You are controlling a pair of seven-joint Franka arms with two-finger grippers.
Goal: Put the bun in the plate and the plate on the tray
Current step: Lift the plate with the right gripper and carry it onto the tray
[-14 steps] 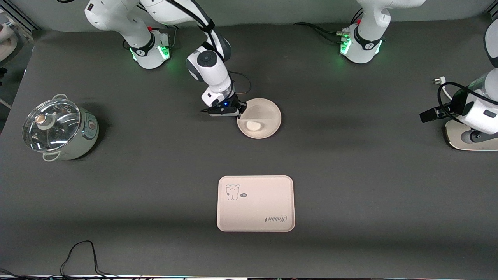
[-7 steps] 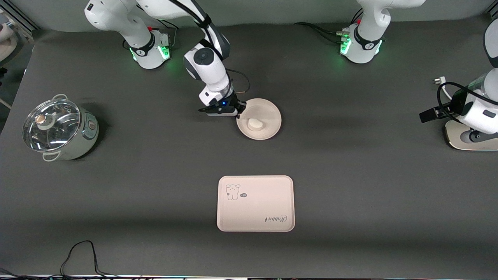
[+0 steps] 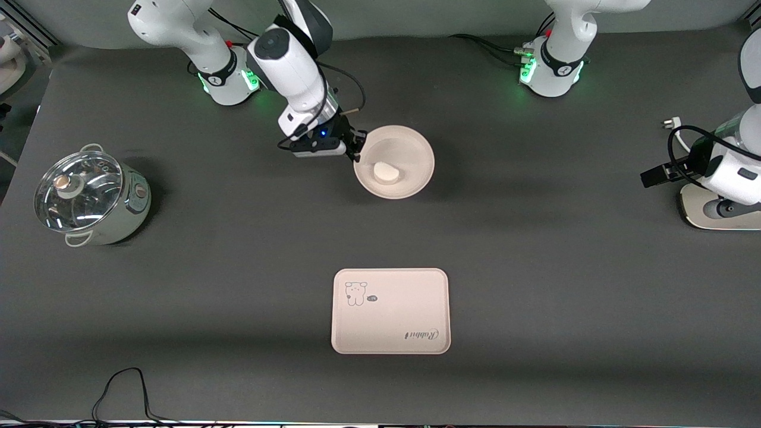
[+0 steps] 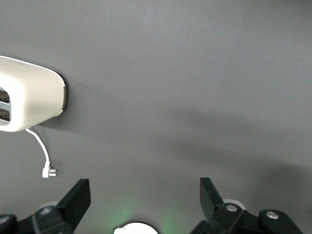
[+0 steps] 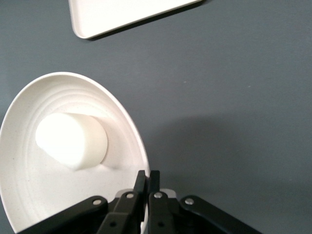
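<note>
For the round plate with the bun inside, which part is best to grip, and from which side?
Probably the raised rim of the plate, pinched from the right arm's end, where the right gripper is shut on it. The bun leaves that edge bare. The left gripper waits open.

- Illumination: even, diffuse, overhead; dark grey table [image 3: 535,267] matte, no glare.
- Shadows: soft patch at 3 o'clock of the plate [image 3: 410,156]; broad faint bands across the tabletop.
- Highlights: reflections on glass pot lid [image 3: 77,189]; green glow at arm bases.
- Focus: front view sharp; right wrist view crisp on bun [image 5: 71,140]; left wrist view slightly soft, toaster [image 4: 29,100] brightly lit.
</note>
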